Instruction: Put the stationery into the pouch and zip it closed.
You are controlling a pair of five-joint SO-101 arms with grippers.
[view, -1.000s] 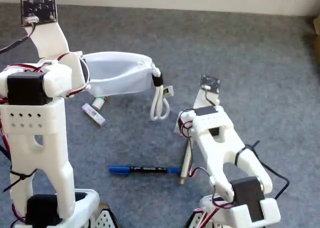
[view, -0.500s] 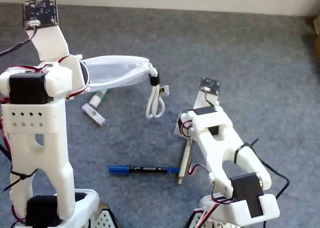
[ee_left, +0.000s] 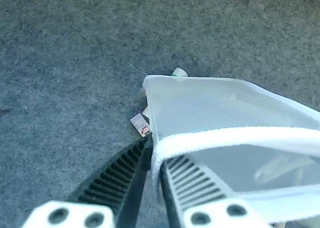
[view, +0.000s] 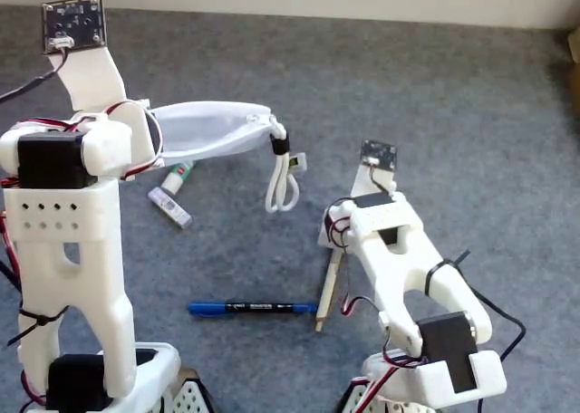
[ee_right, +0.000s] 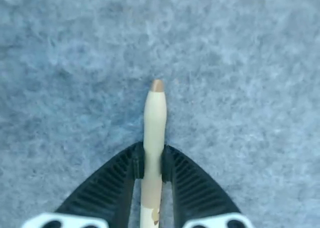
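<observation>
My left gripper [ee_left: 152, 150] is clenched on the rim of the white mesh zip pouch [view: 213, 130], which sits at 10 o'clock over the grey carpet [view: 471, 123]. A blue marker pen [view: 249, 308] lies at 6 o'clock. At its 3 o'clock end, my right gripper [ee_right: 151, 163] grasps the cream wooden pencil [ee_right: 154, 113], whose tip is just beside the marker.

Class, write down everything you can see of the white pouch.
The pouch is white, semi-sheer mesh fabric with a thicker white rim. The left gripper pinches that rim at one end, holding it out sideways, seemingly off the carpet. A white strap loop hangs from the far end below a black band.
</observation>
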